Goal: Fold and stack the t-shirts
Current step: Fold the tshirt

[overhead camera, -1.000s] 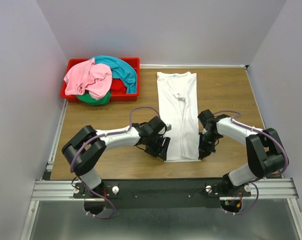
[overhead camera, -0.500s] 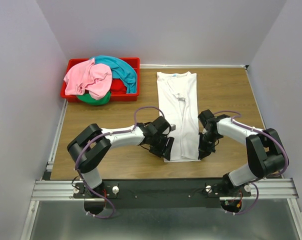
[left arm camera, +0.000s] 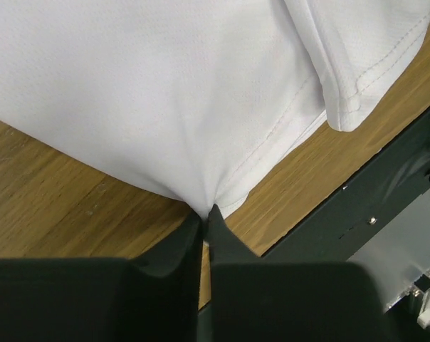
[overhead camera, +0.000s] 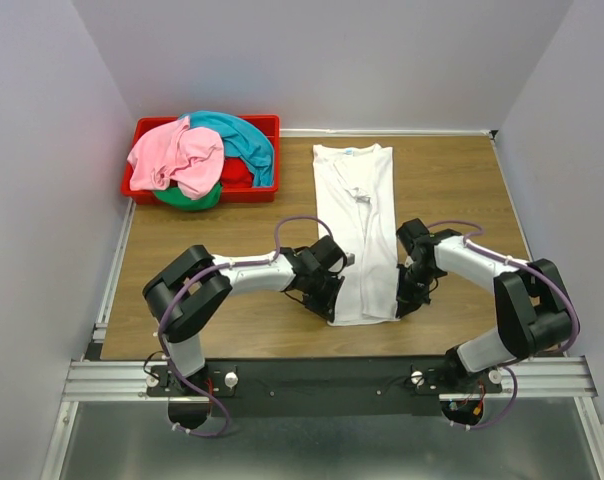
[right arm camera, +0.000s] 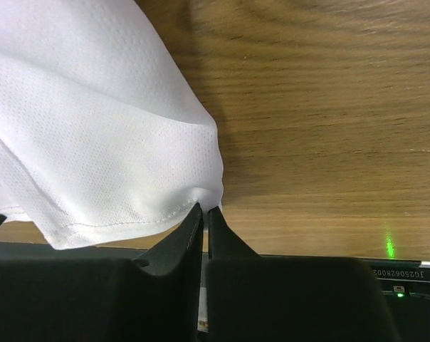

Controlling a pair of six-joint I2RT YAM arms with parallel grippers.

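**Grip on both near hem corners**

Over on the left with the left gripper [left arm camera: 206, 214]: fingers pressed all but together, a pucker of the white t-shirt [overhead camera: 357, 215] nipped between the tips at the near left corner of the hem. Same story on the right with the right gripper [right arm camera: 205, 210]: closed tight on the near right corner, stitched edge bunched up at the fingertips.

Laid out long and narrow down the middle of the table [overhead camera: 452, 180], collar at the far end, hem toward the near edge, sides folded in. Drawn up a touch off the wood at both pinched corners.

Far left, heaped in the red bin [overhead camera: 142, 130]: pink t-shirt [overhead camera: 177, 155] on top, teal t-shirt [overhead camera: 247, 140] draped to its right, red t-shirt [overhead camera: 237, 172] peeking out below, green t-shirt [overhead camera: 187, 198] spilling over the near rim. All well apart from the white one.
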